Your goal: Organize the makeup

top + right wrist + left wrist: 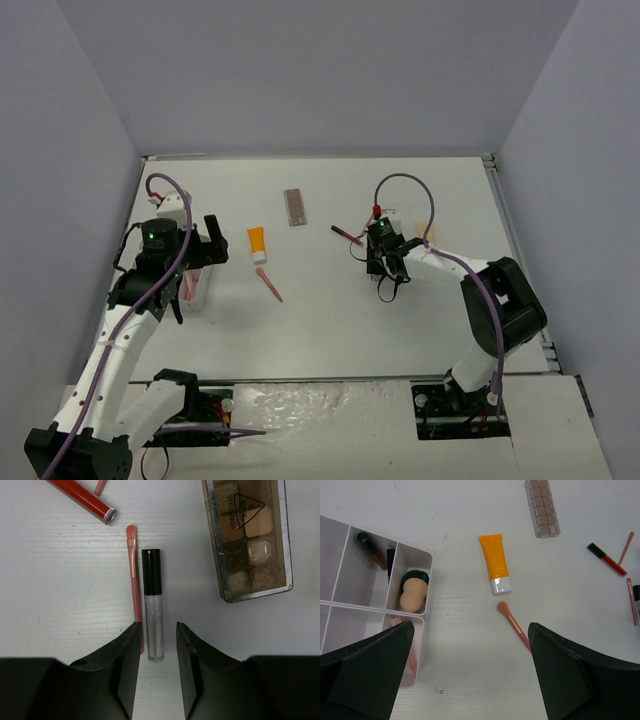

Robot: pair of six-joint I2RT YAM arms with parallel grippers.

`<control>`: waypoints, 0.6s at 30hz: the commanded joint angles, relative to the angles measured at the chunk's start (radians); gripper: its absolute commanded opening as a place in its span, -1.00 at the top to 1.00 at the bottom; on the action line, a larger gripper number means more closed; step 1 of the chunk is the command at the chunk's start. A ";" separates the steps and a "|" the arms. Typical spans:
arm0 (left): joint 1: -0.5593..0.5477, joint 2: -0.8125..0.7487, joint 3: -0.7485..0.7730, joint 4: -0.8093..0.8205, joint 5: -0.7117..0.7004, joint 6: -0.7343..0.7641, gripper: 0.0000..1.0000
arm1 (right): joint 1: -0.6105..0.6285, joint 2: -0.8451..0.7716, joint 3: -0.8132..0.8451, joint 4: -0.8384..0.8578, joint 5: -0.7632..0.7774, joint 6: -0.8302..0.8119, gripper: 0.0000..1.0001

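Observation:
My left gripper (470, 626) is wide open and empty, above the table between the white compartment box (427, 560) and a pink brush (515, 625). The box holds a beige sponge (412, 596) on a dark green disc (416, 575), and a dark stick (370, 550). An orange tube with a white cap (495, 560) and a brown palette (542, 507) lie beyond. My right gripper (157, 627) is closing, its fingers either side of the lower end of a clear gloss tube with a black cap (152, 610). A thin pink brush (133, 580) lies against that tube.
A second brown palette (250, 535) lies to the right of the gloss tube, and a dark-red stick (82, 497) at the upper left. In the top view the box (195, 285) sits at the left, and the right gripper (386, 280) right of centre. Grey walls enclose the table.

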 commanded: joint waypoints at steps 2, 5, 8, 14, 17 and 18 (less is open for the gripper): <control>-0.001 0.000 0.027 0.037 0.026 -0.016 -0.94 | 0.002 0.034 0.012 0.068 0.035 -0.008 0.41; -0.001 0.001 0.029 0.034 0.028 -0.016 -0.94 | 0.001 0.049 0.009 0.073 0.042 -0.011 0.46; -0.001 -0.001 0.028 0.037 0.031 -0.015 -0.94 | 0.001 0.046 -0.002 0.077 0.054 -0.011 0.56; -0.003 -0.004 0.024 0.055 0.085 -0.029 -0.94 | 0.003 -0.039 -0.013 0.077 0.049 -0.043 0.92; -0.010 -0.002 0.017 0.093 0.194 -0.075 -0.94 | 0.024 -0.129 -0.013 0.075 0.003 -0.071 1.00; -0.014 -0.001 0.017 0.100 0.255 -0.111 -0.93 | 0.043 -0.163 -0.015 0.078 -0.010 -0.082 1.00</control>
